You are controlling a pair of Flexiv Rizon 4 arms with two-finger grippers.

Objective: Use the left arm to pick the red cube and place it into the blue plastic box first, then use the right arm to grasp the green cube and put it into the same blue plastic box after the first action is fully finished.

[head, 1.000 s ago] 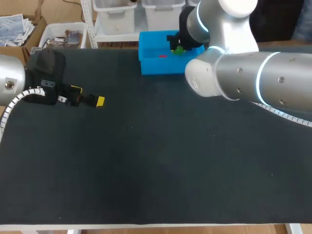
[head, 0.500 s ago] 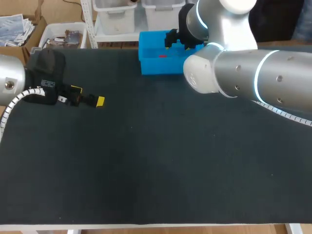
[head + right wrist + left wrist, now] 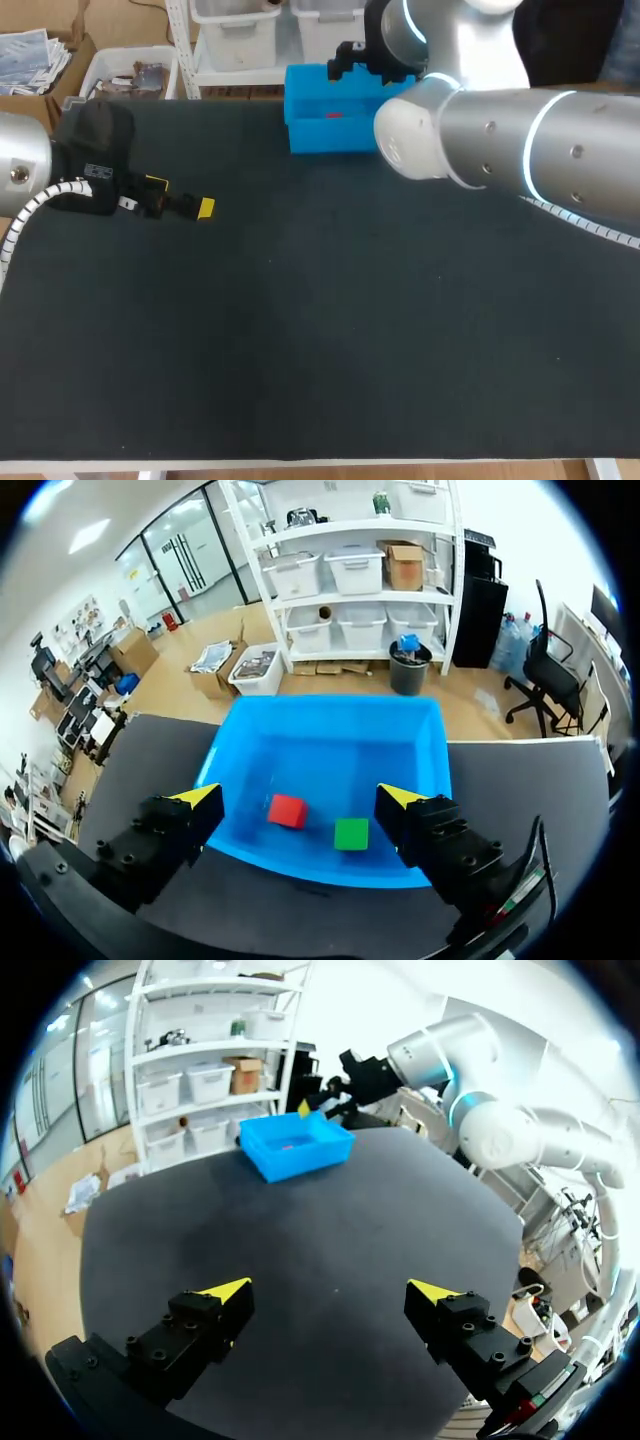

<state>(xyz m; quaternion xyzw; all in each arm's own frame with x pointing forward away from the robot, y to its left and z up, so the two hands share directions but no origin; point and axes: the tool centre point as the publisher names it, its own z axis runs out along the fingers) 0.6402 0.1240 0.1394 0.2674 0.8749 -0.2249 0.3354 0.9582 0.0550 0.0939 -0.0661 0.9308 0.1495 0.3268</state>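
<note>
Right arm [image 3: 500, 150] hovers above the blue box [image 3: 320, 136] — fingers [image 3: 170, 835] spread apart.

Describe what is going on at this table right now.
The small red cube and small green cube lie side by side inside the blue plastic box. The right arm hangs over the box, jaws open and empty. The left arm sits over the dark table's left side, jaws also open and empty. Both placements look done.
</note>
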